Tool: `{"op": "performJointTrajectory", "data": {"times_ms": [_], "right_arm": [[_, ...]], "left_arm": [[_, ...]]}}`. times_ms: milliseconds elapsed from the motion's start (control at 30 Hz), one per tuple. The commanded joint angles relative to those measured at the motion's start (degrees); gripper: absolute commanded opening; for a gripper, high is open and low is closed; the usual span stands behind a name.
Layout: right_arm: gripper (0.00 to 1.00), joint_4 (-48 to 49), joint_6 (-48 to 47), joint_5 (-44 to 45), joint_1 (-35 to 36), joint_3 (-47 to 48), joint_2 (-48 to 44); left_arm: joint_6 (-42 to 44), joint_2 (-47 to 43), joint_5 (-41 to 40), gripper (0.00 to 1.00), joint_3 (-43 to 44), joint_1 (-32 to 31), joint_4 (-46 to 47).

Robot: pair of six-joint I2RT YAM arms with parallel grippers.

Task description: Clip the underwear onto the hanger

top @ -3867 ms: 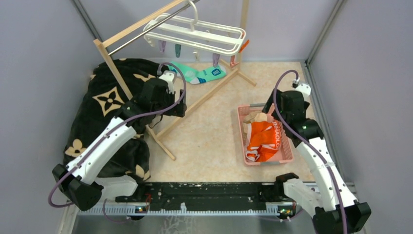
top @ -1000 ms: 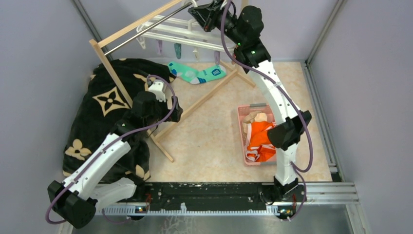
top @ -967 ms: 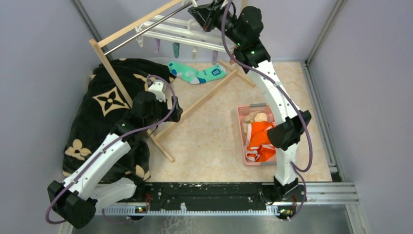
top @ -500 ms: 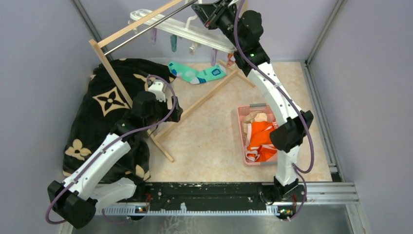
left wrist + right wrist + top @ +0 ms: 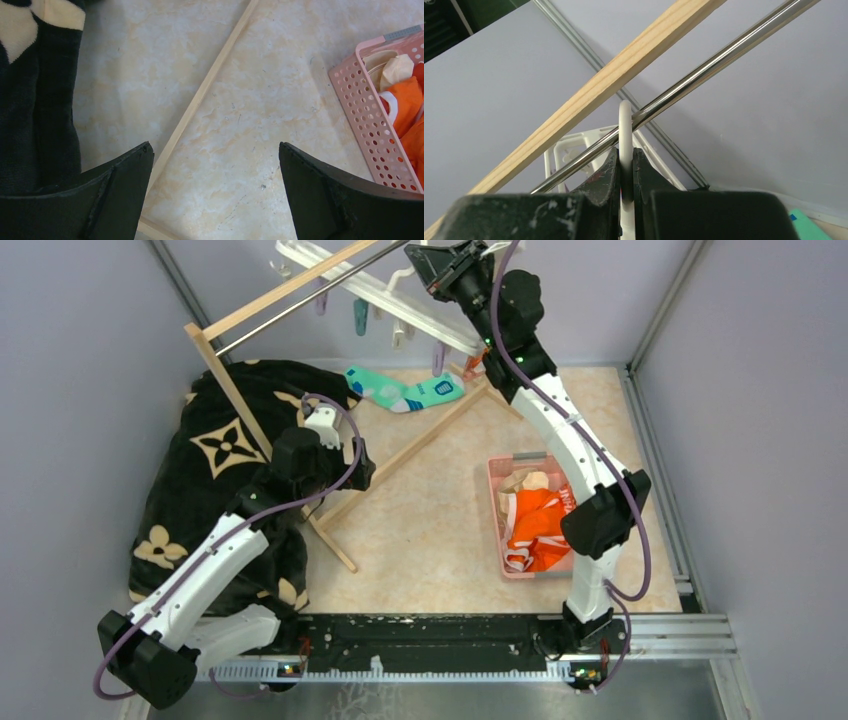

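The orange underwear (image 5: 537, 527) lies crumpled in the pink basket (image 5: 497, 515) at the right; the left wrist view catches its edge (image 5: 407, 97). The white hanger (image 5: 385, 295) hangs tilted at the top of the overhead view, small clips dangling under it. My right gripper (image 5: 442, 264) is raised high and shut on the hanger's white hook (image 5: 625, 125), which stands against the metal bar (image 5: 704, 67). My left gripper (image 5: 361, 463) hovers open over the floor (image 5: 215, 150), beside the rack's foot, holding nothing.
The wooden rack (image 5: 290, 288) stands across the back left, its base slat (image 5: 205, 90) running under my left gripper. A teal sock (image 5: 405, 392) lies behind it. A black patterned blanket (image 5: 215, 460) covers the left floor. A beige cloth (image 5: 528, 480) sits in the basket.
My right arm left the basket and now holds the hook. Over the last second it lifted the hook, and the frame tilted, left end swinging up. The left arm stayed still.
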Motion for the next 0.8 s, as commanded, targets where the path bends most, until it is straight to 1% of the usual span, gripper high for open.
{"op": "performJointTrajectory", "data": {"times_ms": [0,167,267,333,400,533,633,700,767], "right_arm": [[0.0,7.53,-3.26,0.66,0.39,3.05,-4.54],[0.0,8.31,-8.96,-0.38,0.39,3.2,-5.38],[0.0,8.77,-13.45,-2.74,0.39,2.99,-5.74],[0.0,7.63,-16.53,-4.28,0.41,3.28,-5.65],[0.01,4.35,-19.47,-5.46,0.39,4.56,-5.01],[0.29,-2.4,-23.61,-7.66,0.4,7.32,-3.49],[0.42,-6.11,-25.44,-9.25,0.39,8.24,-3.3],[0.56,-7.5,-26.42,-9.6,0.39,7.59,-4.49],[0.62,-8.26,-27.72,-9.37,0.39,6.08,-6.48]], "left_arm": [[0.42,-0.6,0.11,1.0,1.04,0.22,1.34],[0.38,0.04,0.36,0.99,1.02,0.19,1.43],[0.84,0.06,0.85,1.0,1.06,0.22,1.67],[1.79,-0.17,2.15,1.0,1.59,0.22,1.79],[3.24,-0.69,4.24,1.0,2.32,0.21,1.92],[5.6,-2.15,7.07,1.0,4.7,0.22,2.15],[7.27,-3.87,9.96,1.0,6.19,0.22,2.45],[8.21,-5.28,11.64,1.0,6.8,0.18,3.1],[9.06,-6.51,13.52,1.0,7.48,0.2,3.44]]}}
